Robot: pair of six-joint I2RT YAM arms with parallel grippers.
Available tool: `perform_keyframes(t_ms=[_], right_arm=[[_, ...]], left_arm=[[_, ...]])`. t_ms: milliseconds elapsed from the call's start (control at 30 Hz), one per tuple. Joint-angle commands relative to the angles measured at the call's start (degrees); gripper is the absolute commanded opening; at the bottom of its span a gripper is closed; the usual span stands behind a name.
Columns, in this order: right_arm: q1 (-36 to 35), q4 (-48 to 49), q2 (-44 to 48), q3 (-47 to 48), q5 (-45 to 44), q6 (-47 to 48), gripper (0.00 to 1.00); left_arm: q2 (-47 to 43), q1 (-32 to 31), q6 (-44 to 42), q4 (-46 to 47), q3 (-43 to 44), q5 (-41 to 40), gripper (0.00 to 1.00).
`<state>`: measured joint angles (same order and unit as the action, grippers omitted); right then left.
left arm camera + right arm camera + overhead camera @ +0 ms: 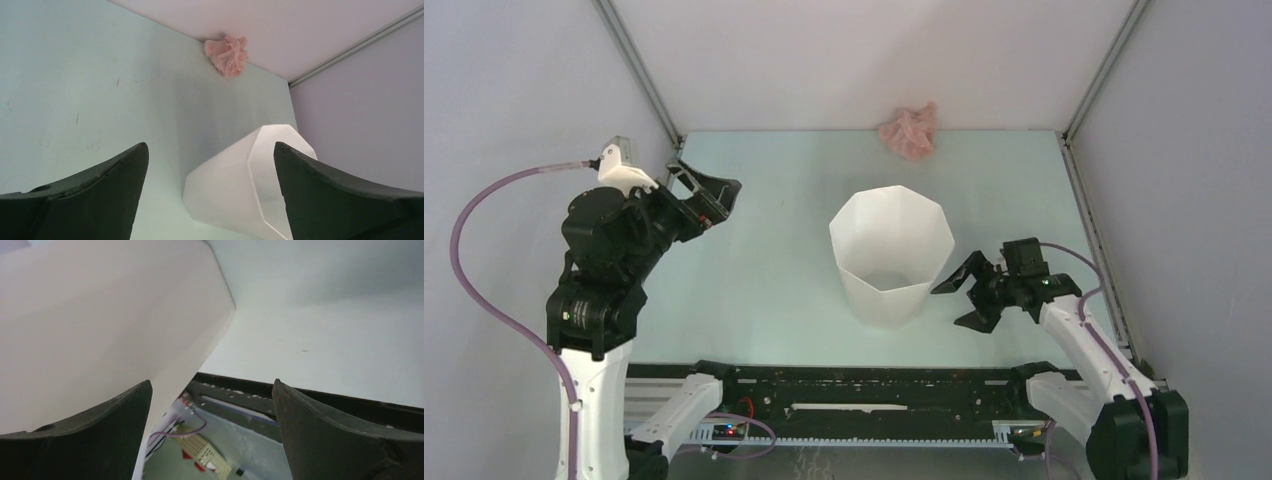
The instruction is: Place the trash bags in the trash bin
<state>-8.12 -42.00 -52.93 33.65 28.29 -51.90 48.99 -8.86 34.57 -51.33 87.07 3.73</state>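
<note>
At the back wall your bag lies crumpled, well apart from the bin. Your left gripper and right gripper both gape, empty.

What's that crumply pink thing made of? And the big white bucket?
The pink trash bag looks like thin plastic film: wrinkly, scrunched up soft, a bit see-through. The white trash bin seems hard, smooth plastic: flat stiff sides with crisp edges, hardly shiny.

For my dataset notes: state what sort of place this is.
Probably a lab robot test cell: plain grey walls enclose a pale tabletop, a black rail runs along its near edge, and a white bin and pink bag sit there.
</note>
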Motion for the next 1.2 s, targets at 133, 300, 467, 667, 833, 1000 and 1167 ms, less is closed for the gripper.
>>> perform_keyframes(t_ms=[133, 300, 467, 667, 833, 1000, 1167], right_arm=[[-11.4, 26.2, -13.0, 0.3, 4.1, -14.8, 0.99], [-18.0, 40.0, -24.8, 1.2, 4.6, -21.8, 0.98], [-23.6, 41.5, -39.0, 11.7, 3.8, -19.7, 0.98], [-27.5, 39.2, -52.5, 28.6, 3.6, -14.9, 0.97], [-26.2, 31.2, -58.5, 39.7, 1.6, -6.8, 0.97], [-20.2, 24.0, -59.2, 46.9, -7.8, 6.4, 0.98], [-12.2, 21.8, -66.1, 59.7, -9.6, 9.2, 0.99]], left_arm=[[-1.0, 0.5, -0.5, -1.9, 3.4, 0.6, 1.0], [-1.4, 0.5, -1.3, -3.1, 3.6, 0.1, 1.0], [-0.8, 0.5, -2.1, -4.1, 5.2, -0.2, 1.0], [0.3, 0.5, -4.5, -5.6, 10.4, -2.7, 1.0], [1.4, 0.5, -6.3, -5.2, 12.4, -3.6, 1.0], [2.5, 0.5, -8.7, -2.0, 11.4, -2.9, 1.0], [3.9, 0.5, -11.8, 0.0, 11.1, -3.6, 1.0]])
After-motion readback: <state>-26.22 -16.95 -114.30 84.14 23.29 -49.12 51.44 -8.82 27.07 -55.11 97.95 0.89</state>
